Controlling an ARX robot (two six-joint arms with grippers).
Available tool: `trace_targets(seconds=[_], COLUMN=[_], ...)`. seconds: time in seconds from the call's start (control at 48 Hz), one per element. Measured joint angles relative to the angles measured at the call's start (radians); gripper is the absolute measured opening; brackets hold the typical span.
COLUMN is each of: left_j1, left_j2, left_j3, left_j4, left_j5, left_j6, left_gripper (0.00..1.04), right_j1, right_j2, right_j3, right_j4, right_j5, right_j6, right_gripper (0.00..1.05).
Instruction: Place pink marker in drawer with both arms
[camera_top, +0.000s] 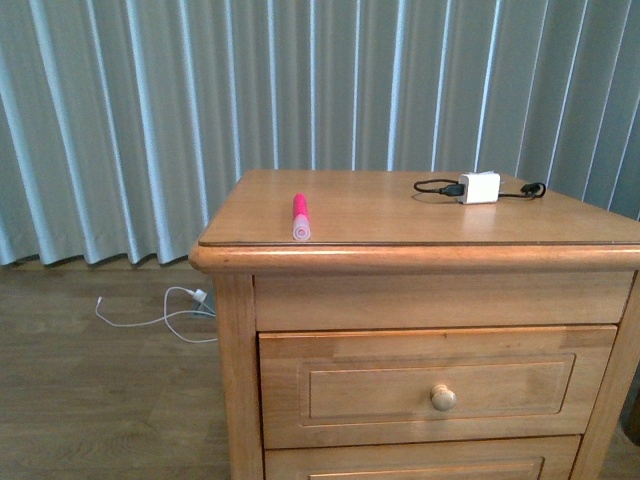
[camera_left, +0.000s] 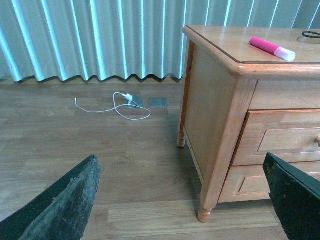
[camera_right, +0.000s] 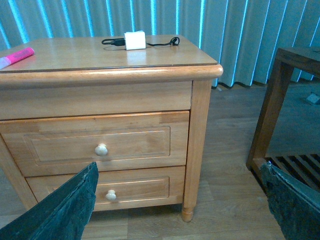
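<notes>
The pink marker (camera_top: 300, 216) lies on the nightstand top near its front left edge, pale cap toward the front; it also shows in the left wrist view as the pink marker (camera_left: 272, 48) and at the picture's edge in the right wrist view as the pink marker (camera_right: 16, 57). The drawer (camera_top: 437, 383) is closed, its round knob (camera_top: 443, 397) facing me; the right wrist view shows the drawer (camera_right: 97, 144) above a lower one. My left gripper (camera_left: 182, 200) hangs open low beside the nightstand's left front leg. My right gripper (camera_right: 180, 200) is open in front of the nightstand, well away from it. Neither arm appears in the front view.
A white charger block with a black cable (camera_top: 478, 187) sits at the back right of the nightstand top (camera_top: 400, 215). A white cable (camera_left: 120, 106) lies on the wood floor by the curtains. A dark wooden frame (camera_right: 280, 105) stands right of the nightstand.
</notes>
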Motion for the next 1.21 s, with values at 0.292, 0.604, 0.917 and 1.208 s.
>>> trace_targets(seconds=[0.292,0.604,0.917,1.208], left_j1=[0.0,0.0,0.0,0.0], left_j2=[0.0,0.0,0.0,0.0], left_j3=[0.0,0.0,0.0,0.0], left_j4=[0.0,0.0,0.0,0.0], left_j5=[0.0,0.0,0.001,0.001], left_j6=[0.0,0.0,0.0,0.0], left_gripper=[0.99,0.99,0.99,0.99], right_j1=[0.0,0.0,0.203,0.488], right_j2=[0.0,0.0,0.401,1.194], right_j3=[0.0,0.0,0.144,0.419], right_j4=[0.0,0.0,-0.101,0.226], right_j5=[0.0,0.0,0.103,0.306], right_j6=[0.0,0.0,0.039,0.161], right_gripper=[0.96,0.96,0.96,0.96])
